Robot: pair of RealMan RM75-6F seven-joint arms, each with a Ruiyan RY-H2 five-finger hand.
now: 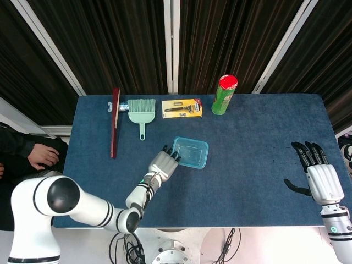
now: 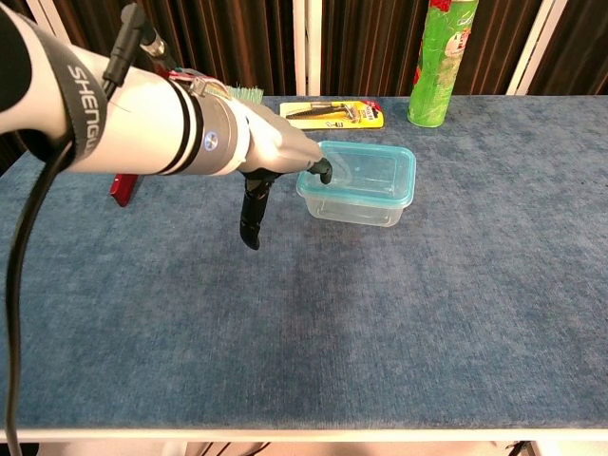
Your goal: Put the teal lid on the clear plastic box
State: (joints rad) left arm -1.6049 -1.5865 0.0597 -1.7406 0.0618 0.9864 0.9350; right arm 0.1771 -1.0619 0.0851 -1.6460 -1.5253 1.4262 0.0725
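The teal lid [image 1: 191, 152] sits on the clear box [image 2: 359, 201] a little above the middle of the head view, its rim seated all round as far as the chest view shows. The box stands on the blue table [image 1: 247, 165], apart from the other things.

The left hand [image 1: 164, 163] lies just left of the box with its fingers apart and stretched toward the lid. In the chest view its dark fingertips [image 2: 325, 172] are at the lid's near left corner, and the thumb hangs down beside the box wall; whether they press the lid I cannot tell. It grips nothing.

The right hand [image 1: 316, 175] hovers at the right edge of the head view, well apart from the box, fingers spread, palm bare.

Along the top of the table stand a green can [image 1: 224, 94], a yellow card [image 1: 181, 108], a teal brush [image 1: 141, 111] and a red bar [image 1: 115, 122].
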